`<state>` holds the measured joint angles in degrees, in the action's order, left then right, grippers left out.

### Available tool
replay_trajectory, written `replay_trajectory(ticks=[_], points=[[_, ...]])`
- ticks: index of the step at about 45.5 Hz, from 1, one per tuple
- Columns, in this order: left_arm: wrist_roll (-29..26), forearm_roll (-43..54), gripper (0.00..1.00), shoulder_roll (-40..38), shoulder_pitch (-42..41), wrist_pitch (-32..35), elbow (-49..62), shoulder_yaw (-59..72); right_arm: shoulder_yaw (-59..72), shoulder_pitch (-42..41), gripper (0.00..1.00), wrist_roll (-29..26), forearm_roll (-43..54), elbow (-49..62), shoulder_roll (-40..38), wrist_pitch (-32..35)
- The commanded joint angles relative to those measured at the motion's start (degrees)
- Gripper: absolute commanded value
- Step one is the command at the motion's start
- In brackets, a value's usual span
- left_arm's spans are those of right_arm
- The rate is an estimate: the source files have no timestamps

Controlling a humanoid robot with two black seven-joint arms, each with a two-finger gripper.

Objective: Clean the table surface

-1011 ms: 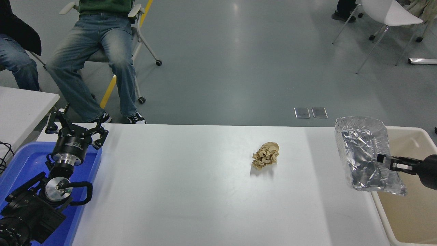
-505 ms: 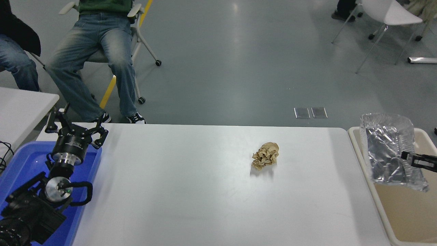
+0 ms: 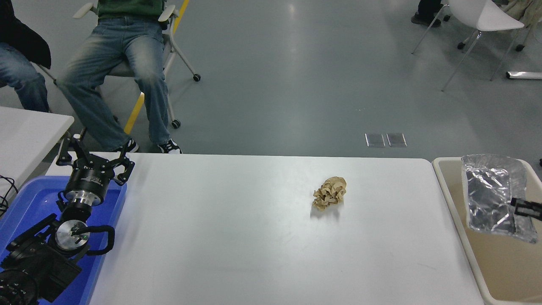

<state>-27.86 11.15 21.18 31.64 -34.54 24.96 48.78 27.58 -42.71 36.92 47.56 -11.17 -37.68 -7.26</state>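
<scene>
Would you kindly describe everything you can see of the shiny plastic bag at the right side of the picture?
The plastic bag is crumpled, shiny and partly see-through, roughly rectangular with flat edges, its surface creased and wrinkled. It is tilted, its flat side turned toward the camera. It hangs over the beige bin, beyond the right edge of the white table. The right gripper pinches its right edge; nothing else appears to touch it.

No readable text, labels, brands, numbers or signs anywhere.

Bright even overhead light, soft shadows, floor glare, sharp focus
</scene>
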Motion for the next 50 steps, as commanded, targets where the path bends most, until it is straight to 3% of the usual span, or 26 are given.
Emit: replay_trajectory(ticks=[1,10,17,24,50], points=[[0.0,0.0,1.0,0.0,0.0,0.0,0.0,0.0,0.5,3.5,0.0,0.6,-0.9,8.7,3.7,0.9],[0.0,0.0,1.0,0.0,0.0,0.0,0.0,0.0,0.4,6.8,0.0,-0.4,-0.9,13.5,3.7,0.9],[0.0,0.0,1.0,0.0,0.0,0.0,0.0,0.0,-0.7,7.8,0.0,-4.3,-1.6,13.7,3.9,0.4],[0.0,0.0,1.0,0.0,0.0,0.0,0.0,0.0,-0.3,8.9,0.0,-8.2,-9.3,13.8,6.2,0.6],[0.0,0.0,1.0,-0.1,0.0,0.0,0.0,0.0,1.3,9.0,0.0,-10.5,-9.4,13.8,7.9,0.4]])
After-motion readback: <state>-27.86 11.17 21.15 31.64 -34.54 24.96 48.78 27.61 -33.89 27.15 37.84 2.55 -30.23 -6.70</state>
